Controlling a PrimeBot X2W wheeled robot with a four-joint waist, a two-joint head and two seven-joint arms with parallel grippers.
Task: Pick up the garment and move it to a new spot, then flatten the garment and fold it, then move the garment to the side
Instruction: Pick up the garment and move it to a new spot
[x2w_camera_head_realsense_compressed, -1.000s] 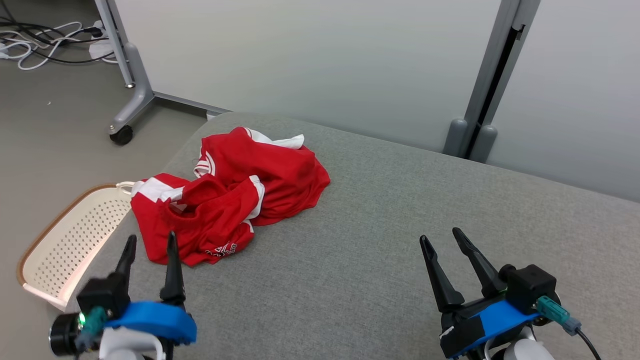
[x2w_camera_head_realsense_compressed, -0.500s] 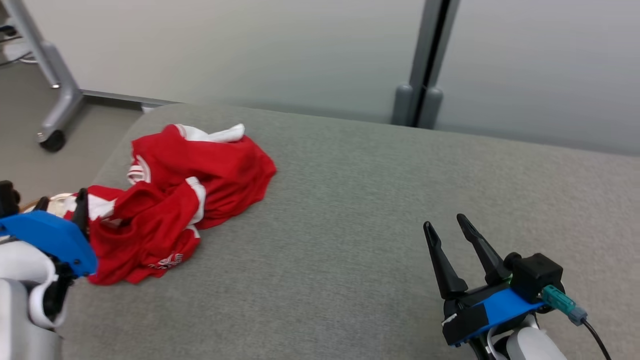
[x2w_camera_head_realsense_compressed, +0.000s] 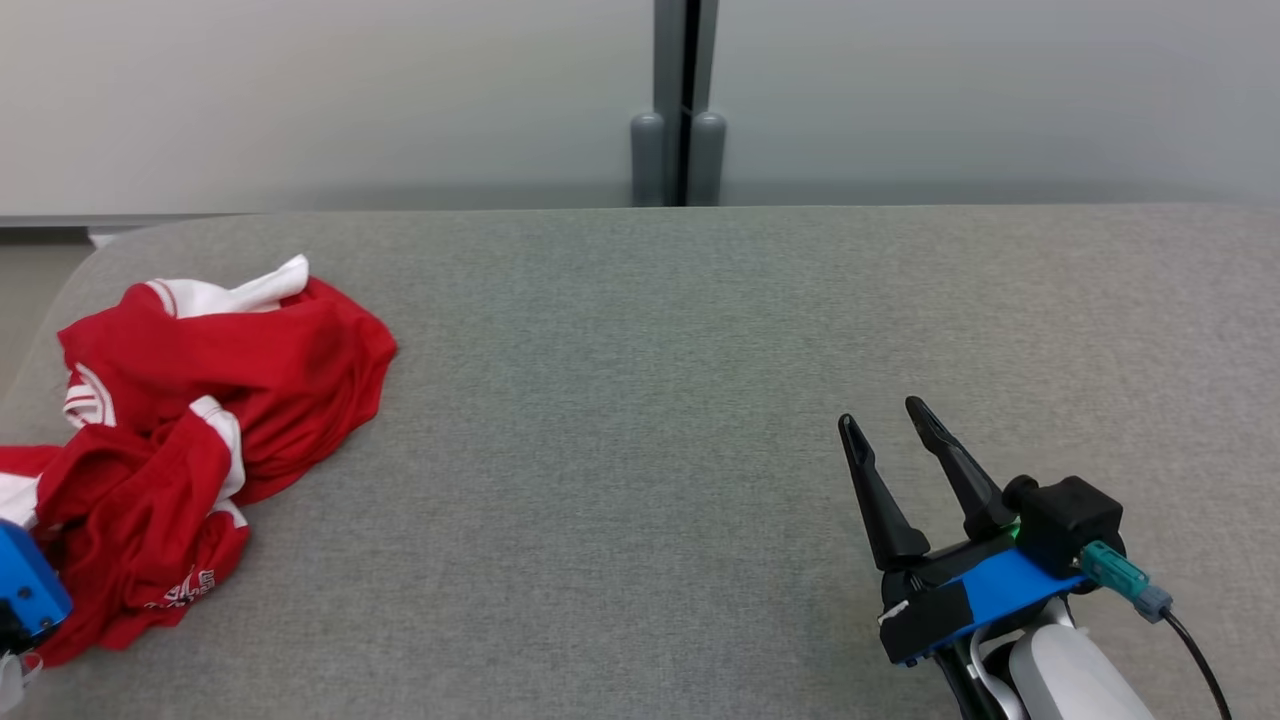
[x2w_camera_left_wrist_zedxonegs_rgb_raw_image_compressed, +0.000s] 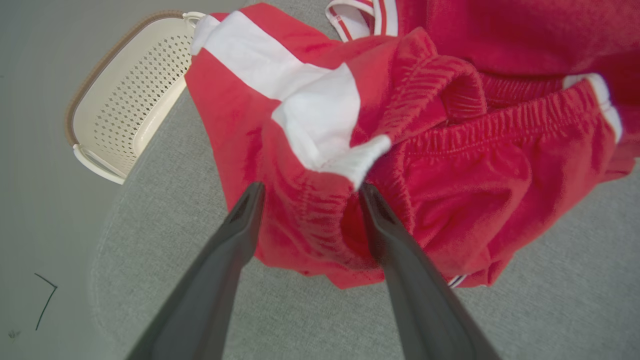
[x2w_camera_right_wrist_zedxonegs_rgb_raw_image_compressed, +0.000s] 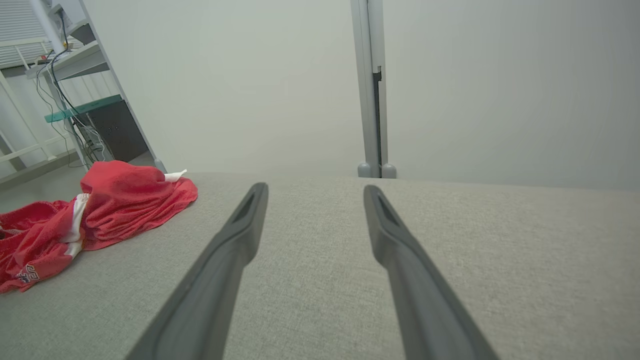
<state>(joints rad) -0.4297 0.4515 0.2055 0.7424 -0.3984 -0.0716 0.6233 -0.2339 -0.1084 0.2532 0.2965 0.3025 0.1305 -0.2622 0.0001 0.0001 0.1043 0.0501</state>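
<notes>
Head view: the crumpled red-and-white garment (x2w_camera_head_realsense_compressed: 200, 400) lies at nine o'clock on the grey woven cushion (x2w_camera_head_realsense_compressed: 640, 420); the right gripper (x2w_camera_head_realsense_compressed: 882, 412), at four o'clock, stands spread wide. Left wrist: the left gripper (x2w_camera_left_wrist_zedxonegs_rgb_raw_image_compressed: 312, 186) gapes wide over an elasticated fold, a perforated cream basket (x2w_camera_left_wrist_zedxonegs_rgb_raw_image_compressed: 130, 100) at ten o'clock. Right wrist: tapered dark fingers (x2w_camera_right_wrist_zedxonegs_rgb_raw_image_compressed: 235, 250) splay above the weave.

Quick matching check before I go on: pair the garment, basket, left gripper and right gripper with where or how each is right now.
1 garment
2 basket
3 left gripper
4 right gripper

A open, over bare grey cushion
B cream, perforated, past the cushion's edge
C crumpled, red and white
D open, straddling a red fold

Pairs: 1-C, 2-B, 3-D, 4-A
</notes>
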